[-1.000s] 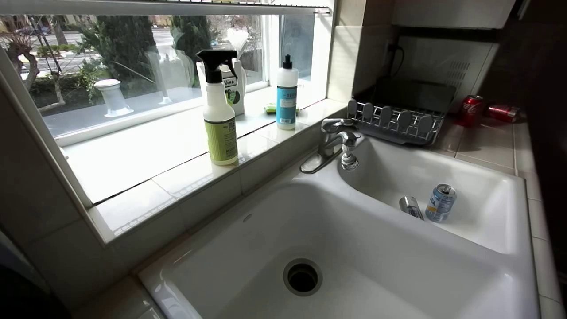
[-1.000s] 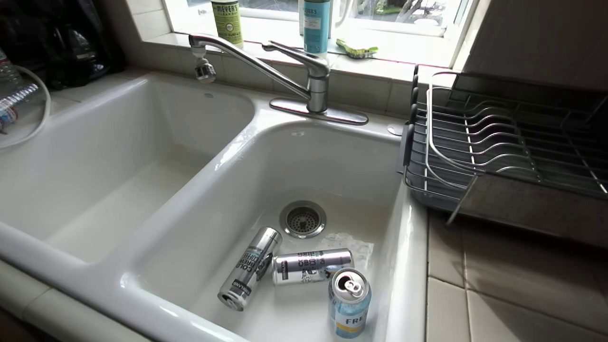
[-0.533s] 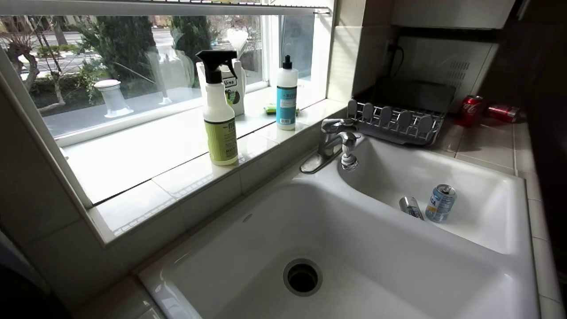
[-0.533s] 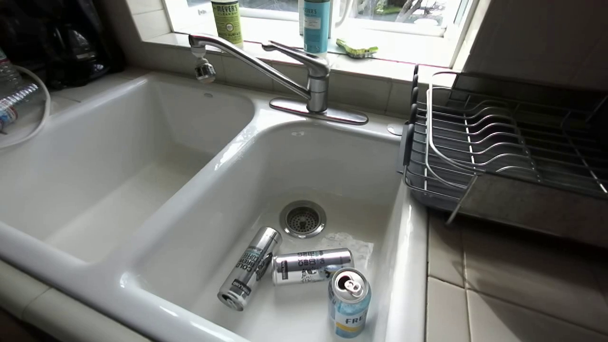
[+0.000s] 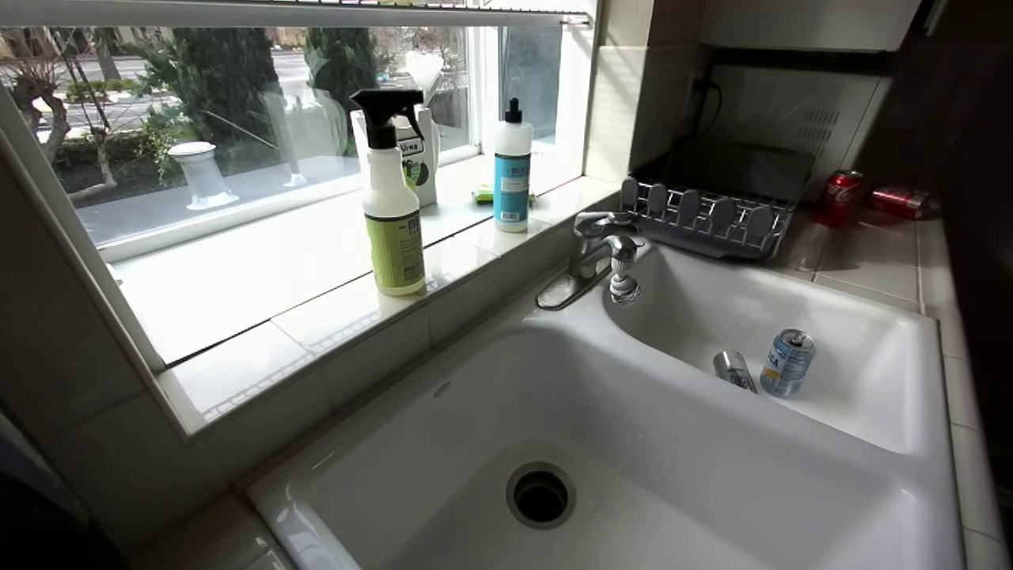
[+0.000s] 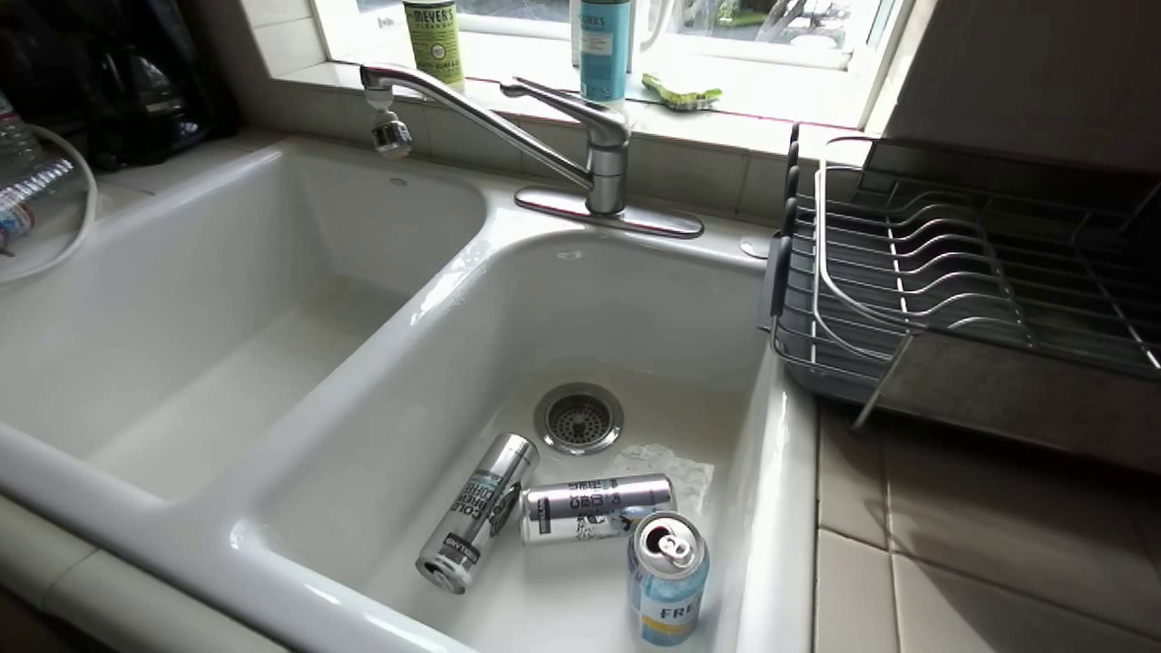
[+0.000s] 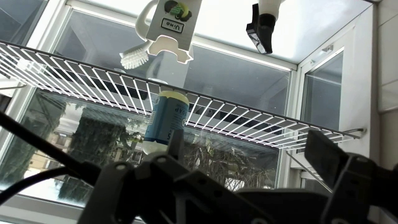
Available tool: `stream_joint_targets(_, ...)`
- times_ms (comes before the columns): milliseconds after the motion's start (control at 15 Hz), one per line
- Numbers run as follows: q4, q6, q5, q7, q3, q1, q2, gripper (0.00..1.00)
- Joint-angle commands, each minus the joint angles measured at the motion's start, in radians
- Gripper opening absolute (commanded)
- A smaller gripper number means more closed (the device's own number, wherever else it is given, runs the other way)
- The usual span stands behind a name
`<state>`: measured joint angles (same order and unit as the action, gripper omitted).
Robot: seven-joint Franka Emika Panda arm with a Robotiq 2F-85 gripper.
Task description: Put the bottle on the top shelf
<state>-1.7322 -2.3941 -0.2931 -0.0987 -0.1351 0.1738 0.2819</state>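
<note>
The wrist view stands upside down. In it the bottle with a blue label stands on the white wire shelf across the window. Its upper end is hidden behind my gripper. My gripper is open, with its fingers wide apart and nothing between them. One finger overlaps the bottle's edge in the picture; the bottle lies outside the gap, and I cannot tell whether they touch. Neither exterior view shows the gripper or this bottle.
On the sill stand a yellow-green spray bottle, a slim teal bottle and a white jug with a brush. Below are the double sink with several cans, a faucet and a dish rack. Black cables cross the wrist view.
</note>
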Motion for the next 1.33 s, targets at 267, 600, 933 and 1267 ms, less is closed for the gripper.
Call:
stream_joint_targets(267, -0.384, -0.227, -0.034, -0.161, -0.08, -0.125, 0.257, 1.0)
stream_joint_targets(600, -0.403, -0.253, 0.006, -0.132, -0.099, -0.154, 0.266, 1.0)
stream_joint_targets(933, -0.45, -0.263, 0.007, -0.141, -0.11, -0.172, 0.309, 1.0)
stream_joint_targets(1267, -0.45, -0.263, 0.006, -0.142, -0.111, -0.174, 0.309, 1.0)
